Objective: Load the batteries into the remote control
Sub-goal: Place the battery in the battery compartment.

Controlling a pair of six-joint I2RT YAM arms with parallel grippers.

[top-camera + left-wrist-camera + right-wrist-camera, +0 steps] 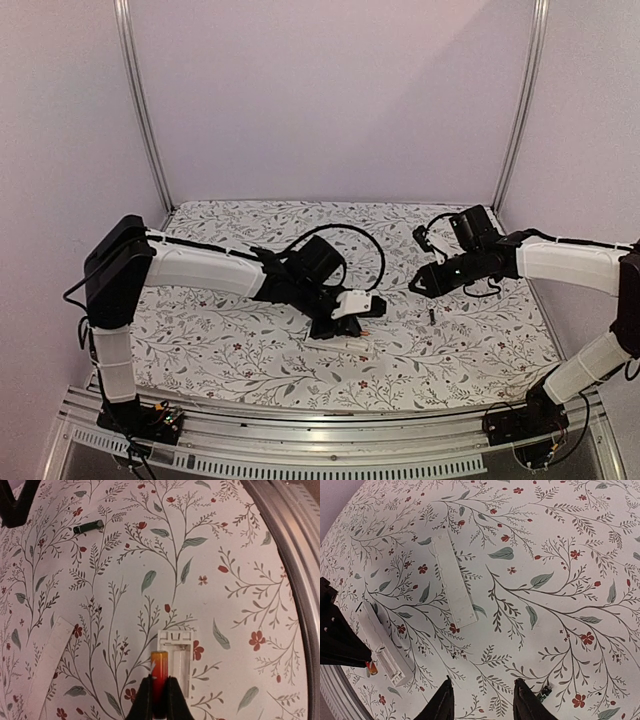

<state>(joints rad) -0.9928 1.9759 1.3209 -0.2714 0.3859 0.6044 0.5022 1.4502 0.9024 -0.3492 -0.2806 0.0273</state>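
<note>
White remote control (pixel 182 665), one; cover strip (pixel 452 580), one; batteries (pixel 159 672), two.

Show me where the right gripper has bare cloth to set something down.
Bare: the far cloth by the back wall, and the near strip along the front rail. Crowded: mid-table, where the left gripper holds a battery at the remote, beside the cover strip and a loose battery.

Soft, rather dim, pinkish light reaches me from above; shadows on the cloth (pixel 300 360) are faint. In my left wrist view the metal rail (pixel 292 555) at two o'clock bows and blurs.
</note>
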